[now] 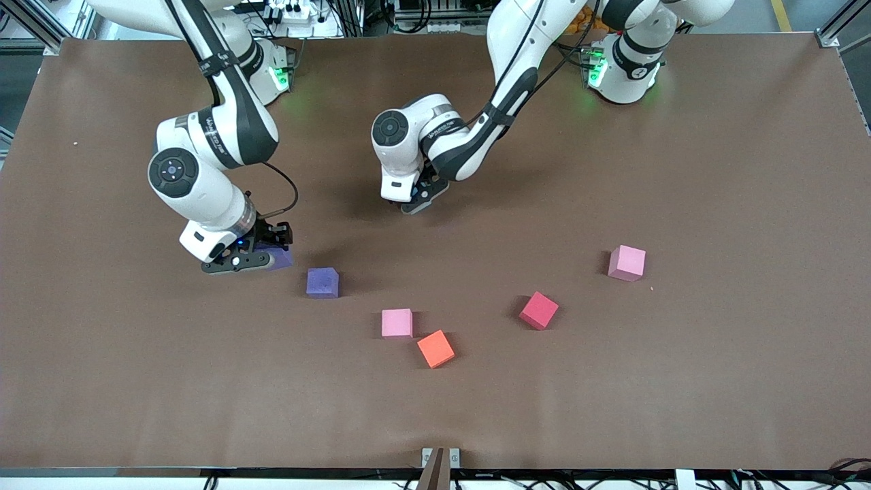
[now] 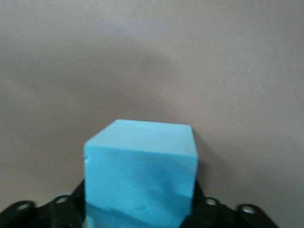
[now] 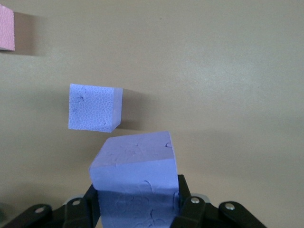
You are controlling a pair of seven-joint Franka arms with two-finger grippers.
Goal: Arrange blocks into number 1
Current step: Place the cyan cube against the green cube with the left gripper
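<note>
Currently mid-gathering. Right gripper [image 1: 262, 253] raised over the worktop [image 1: 714, 381] toward the right arm's end, fingers pinching a purple block [image 3: 135, 178], tilted, just beside the second purple block [image 1: 322, 282]. Left gripper [image 1: 418, 201] low mid-worktop, fingers closing on the light blue block [image 2: 142, 168]. Crimson block [image 1: 539, 310] loose, turned diagonal. No column begun; green block not visible. Cubes: no long axis. Next, likely: square both blocks, set in line.
</note>
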